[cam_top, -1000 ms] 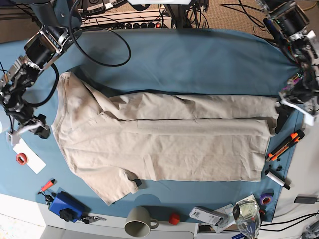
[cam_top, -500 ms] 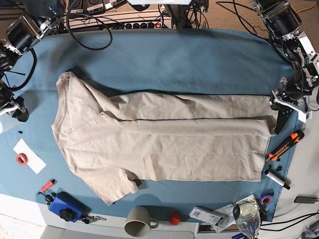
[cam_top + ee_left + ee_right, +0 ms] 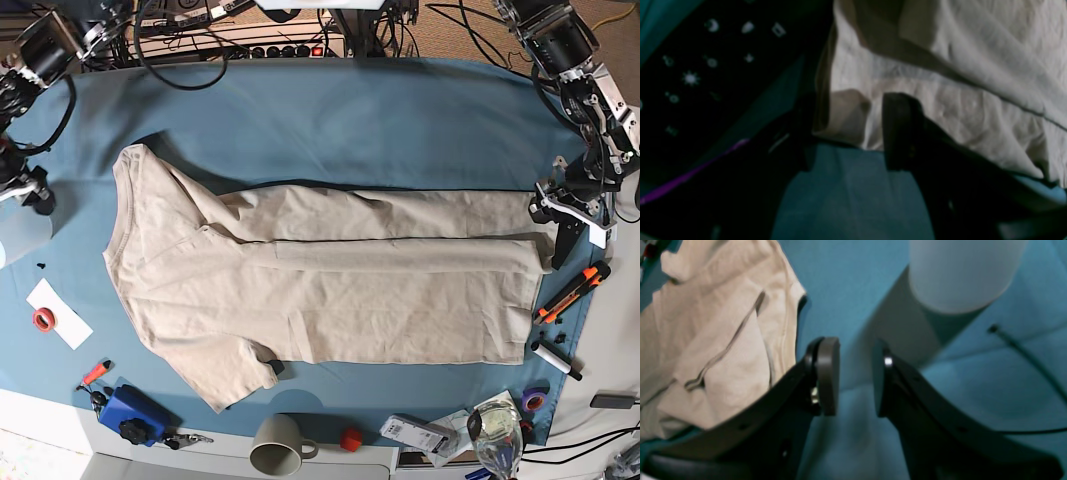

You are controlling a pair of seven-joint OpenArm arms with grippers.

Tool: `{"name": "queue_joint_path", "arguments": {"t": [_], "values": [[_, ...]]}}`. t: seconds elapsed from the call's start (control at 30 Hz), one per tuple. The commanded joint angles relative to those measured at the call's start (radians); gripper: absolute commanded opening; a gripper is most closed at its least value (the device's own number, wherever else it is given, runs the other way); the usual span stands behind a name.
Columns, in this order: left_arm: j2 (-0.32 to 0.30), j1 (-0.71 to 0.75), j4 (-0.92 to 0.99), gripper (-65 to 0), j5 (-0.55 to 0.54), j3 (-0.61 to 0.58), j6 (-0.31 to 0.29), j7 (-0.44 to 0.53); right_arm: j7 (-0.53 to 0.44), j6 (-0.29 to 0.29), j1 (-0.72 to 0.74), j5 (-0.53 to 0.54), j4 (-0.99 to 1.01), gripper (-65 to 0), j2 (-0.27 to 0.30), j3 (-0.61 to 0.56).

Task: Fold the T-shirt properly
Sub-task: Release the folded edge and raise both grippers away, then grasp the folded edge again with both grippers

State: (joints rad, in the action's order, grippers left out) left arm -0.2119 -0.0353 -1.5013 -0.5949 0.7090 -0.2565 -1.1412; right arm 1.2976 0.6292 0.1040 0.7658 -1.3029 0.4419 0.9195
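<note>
The beige T-shirt [image 3: 320,280] lies flat across the blue cloth, collar to the left, its upper side folded in along a long crease. At its right hem corner my left gripper [image 3: 550,228] stands open. In the left wrist view the hem corner [image 3: 848,118] lies between the spread fingers [image 3: 897,133], and the left gripper [image 3: 850,140] is not pinching it. My right gripper [image 3: 35,195] hovers off the shirt at the far left. In the right wrist view the right gripper [image 3: 853,376] is open on nothing, with the T-shirt [image 3: 706,340] to its left.
A white cup [image 3: 960,273] stands close to the right gripper. Orange markers [image 3: 572,290] and a black marker [image 3: 555,360] lie right of the hem. Along the front edge are a mug [image 3: 280,445], a blue device [image 3: 130,412], a packet [image 3: 418,432] and a glass [image 3: 495,430].
The right arm has drawn back from the collar to the far left edge. The left gripper has shifted slightly left onto the hem corner.
</note>
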Motion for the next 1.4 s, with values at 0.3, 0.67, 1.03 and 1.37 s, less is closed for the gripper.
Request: {"name": "queue_joint_path", "arguments": {"t": [0.3, 0.67, 1.03, 1.37], "values": [[-0.007, 0.008, -0.006, -34.5, -0.087, 0.001, -0.034, -0.048, -0.018, 0.011, 0.009, 0.046, -0.019, -47.8, -0.053, -0.032], [-0.007, 0.008, -0.006, -34.5, -0.097, 0.001, -0.034, -0.048, -0.014, 0.005, 0.006, -0.088, -0.019, -47.8, -0.177, -0.143], [-0.007, 0.008, -0.006, -34.5, -0.098, 0.001, -0.056, -0.045, -0.021, -0.013, -0.133, -0.087, -0.019, -47.8, -0.233, -0.188], [-0.007, 0.008, -0.006, -34.5, -0.098, 0.001, -0.056, -0.045, -0.032, 0.005, -0.217, -0.06, -0.019, -47.8, -0.232, -0.188]]}}
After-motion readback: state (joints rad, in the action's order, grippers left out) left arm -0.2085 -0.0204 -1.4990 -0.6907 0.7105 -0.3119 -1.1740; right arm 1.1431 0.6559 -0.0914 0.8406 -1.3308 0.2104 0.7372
